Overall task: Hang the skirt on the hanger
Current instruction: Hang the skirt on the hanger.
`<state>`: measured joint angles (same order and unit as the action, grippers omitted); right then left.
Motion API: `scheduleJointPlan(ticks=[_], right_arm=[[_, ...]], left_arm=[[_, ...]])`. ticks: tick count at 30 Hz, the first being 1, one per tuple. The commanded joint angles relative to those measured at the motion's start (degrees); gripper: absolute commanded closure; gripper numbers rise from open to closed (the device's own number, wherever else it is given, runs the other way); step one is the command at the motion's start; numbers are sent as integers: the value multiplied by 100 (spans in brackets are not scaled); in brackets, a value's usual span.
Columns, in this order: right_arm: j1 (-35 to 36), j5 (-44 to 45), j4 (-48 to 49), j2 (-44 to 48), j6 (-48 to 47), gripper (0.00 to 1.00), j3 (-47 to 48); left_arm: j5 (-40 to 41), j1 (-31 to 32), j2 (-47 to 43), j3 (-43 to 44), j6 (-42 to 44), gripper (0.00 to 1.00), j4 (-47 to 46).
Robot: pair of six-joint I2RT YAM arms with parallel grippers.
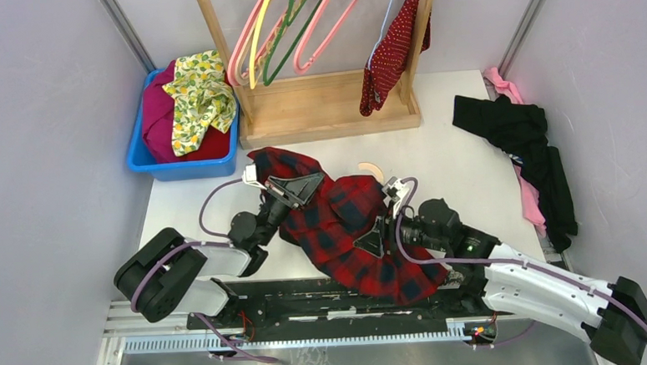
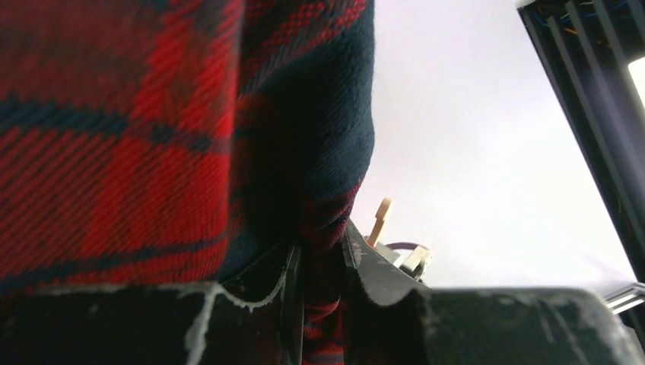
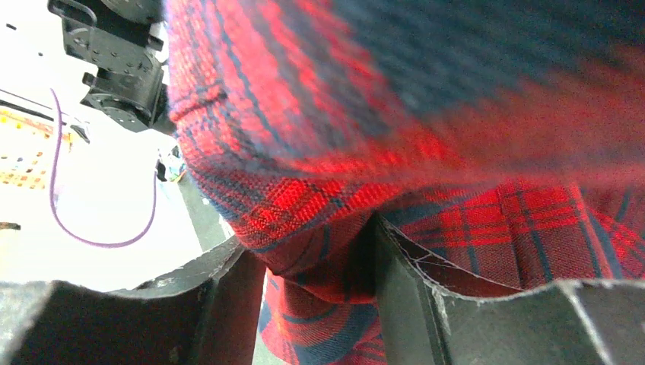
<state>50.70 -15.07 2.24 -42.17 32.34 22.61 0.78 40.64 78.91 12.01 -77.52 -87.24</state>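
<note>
A: Surroundings, quick?

B: Wooden rack [image 1: 325, 107] stands at the back of the table [image 1: 462, 183], with a bunch of pink, yellow and green hangers [image 1: 283, 38] on its left half. Blue bin [image 1: 139, 154] sits left of the rack, holding a magenta cloth [image 1: 159, 116] with a lemon-print cloth [image 1: 194, 93] on top. Black garment [image 1: 518, 135] lies at the right edge over a pink cloth [image 1: 528, 201].

A: Task items?

B: Skirt [image 1: 393, 49], red and black plaid, is between the two arms. The hanger [image 1: 387, 16], a curved wooden one, pokes out at its far edge. Both are close to the arms.

A: What's between the arms?

B: Plaid skirt [image 1: 348, 231], red and black, bunched mid-table between the two arms, near end draped over the base rail. The curved wooden hanger [image 1: 372, 170] pokes out at its far edge.

A: Left gripper?

B: Left gripper [image 2: 323, 258] has its jaws nearly together, pinching a thin fold of the plaid. Cloth hangs over the wrist camera.

A: Right gripper?

B: Right gripper [image 3: 316, 266] has its jaws wider, about half apart. A thick fold of plaid fills the gap and touches both fingers, and it's still closing on the same garment. Both arms touch the skirt.
</note>
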Motion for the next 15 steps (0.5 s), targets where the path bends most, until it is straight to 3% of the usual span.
scheduleJointPlan(ticks=[1,7,15], right_arm=[[320,288,293,-321,-103,45,208],[780,759,332,-702,-166,54,461],[1062,1256,101,-459,-183,87,676]], left_arm=[[513,52,-172,453,-485,97,-1186],[756,92,-197,557,-567,97,-1187],[917,92,-323,498,-616,97,-1182]])
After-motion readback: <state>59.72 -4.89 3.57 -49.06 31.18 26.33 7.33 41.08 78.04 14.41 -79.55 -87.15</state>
